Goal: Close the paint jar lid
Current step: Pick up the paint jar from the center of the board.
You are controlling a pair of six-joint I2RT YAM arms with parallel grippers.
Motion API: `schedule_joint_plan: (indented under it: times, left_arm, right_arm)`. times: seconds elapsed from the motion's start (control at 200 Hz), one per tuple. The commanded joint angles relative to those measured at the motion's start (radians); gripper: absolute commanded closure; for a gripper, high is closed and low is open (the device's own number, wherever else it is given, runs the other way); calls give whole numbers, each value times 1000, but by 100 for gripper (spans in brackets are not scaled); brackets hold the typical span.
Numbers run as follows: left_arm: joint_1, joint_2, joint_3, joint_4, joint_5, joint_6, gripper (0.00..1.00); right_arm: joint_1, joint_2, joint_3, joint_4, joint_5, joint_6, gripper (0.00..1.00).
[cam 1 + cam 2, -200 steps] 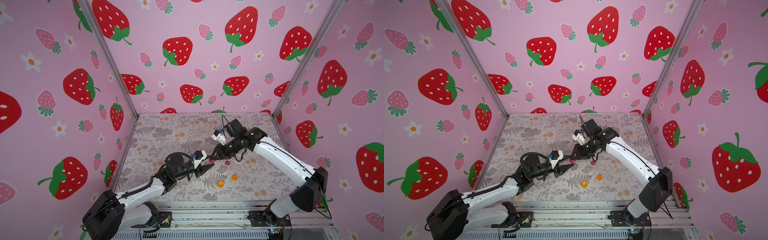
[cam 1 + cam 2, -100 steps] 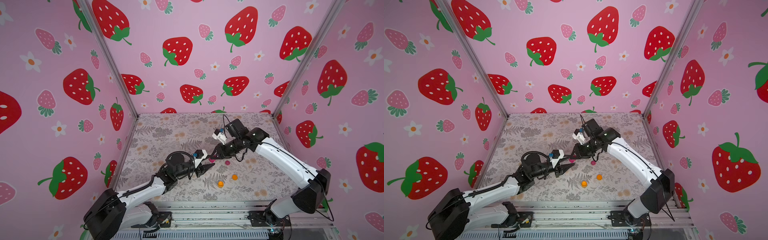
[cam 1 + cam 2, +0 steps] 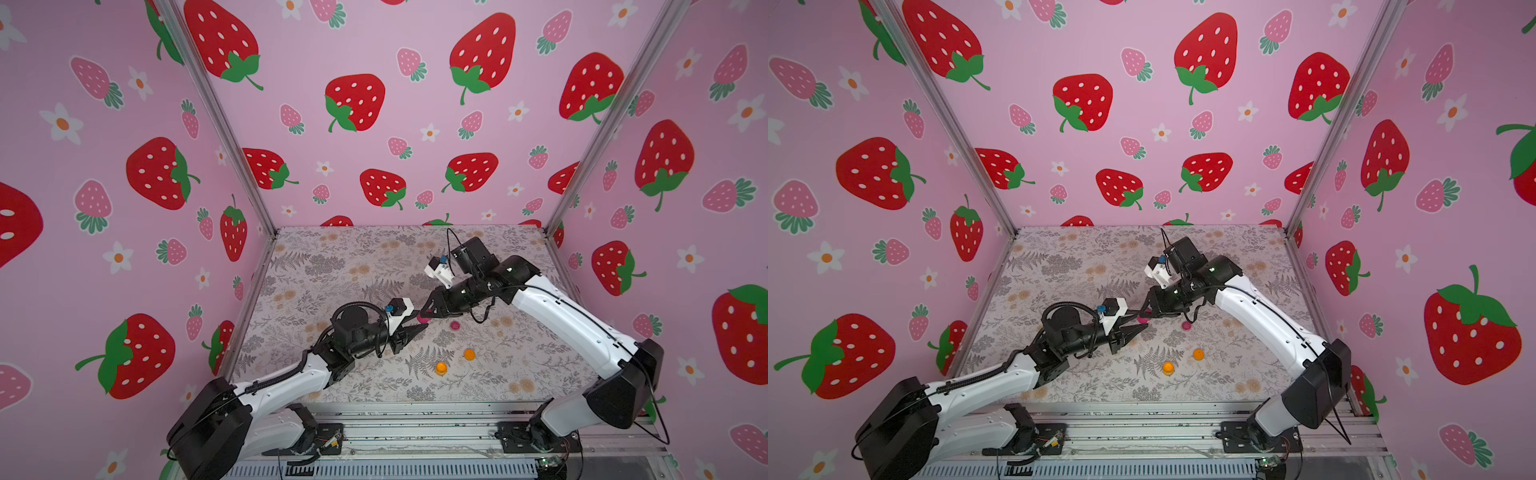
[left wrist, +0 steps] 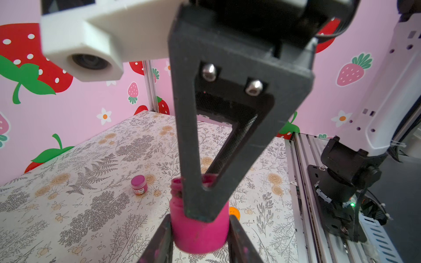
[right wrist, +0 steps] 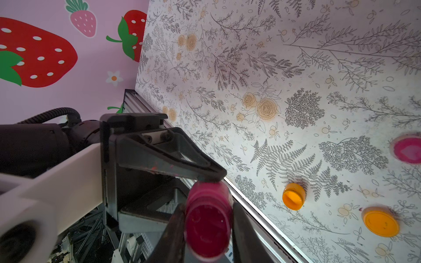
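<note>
Over the counter [image 3: 332, 266], the left gripper is clamped on the pink paint jar [image 5: 207, 227], while the right gripper pinches the jar's neck.

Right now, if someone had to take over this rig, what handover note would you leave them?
Left gripper: shut on the wide end of the pink paint jar, held off the table.
Right gripper: shut on its narrow end.
Also on the table: a small pink pot, an orange pot and an orange lid.
Done: jar lifted between both arms.
To do: bare threads show at the neck; I see no lid on it, so fit and tighten one.
</note>
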Motion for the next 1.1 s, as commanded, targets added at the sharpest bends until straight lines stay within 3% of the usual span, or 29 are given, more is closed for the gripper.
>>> schedule_joint_plan:
  times: [0.0,0.56,0.996,1.096]
  left_arm:
    - [1,-18,35,16,6,5,64]
    - [4,-42,29,21,4,-1,71]
    - [10,-65,10,32,57,-14,72]
    - [11,-63,7,32,65,-15,72]
  right_arm:
    - [11,-13,-9,17,-13,2,69]
    - [36,-1,-36,44,-31,16,67]
    - [36,-37,-15,17,4,14,49]
    - [35,-55,11,7,23,12,36]
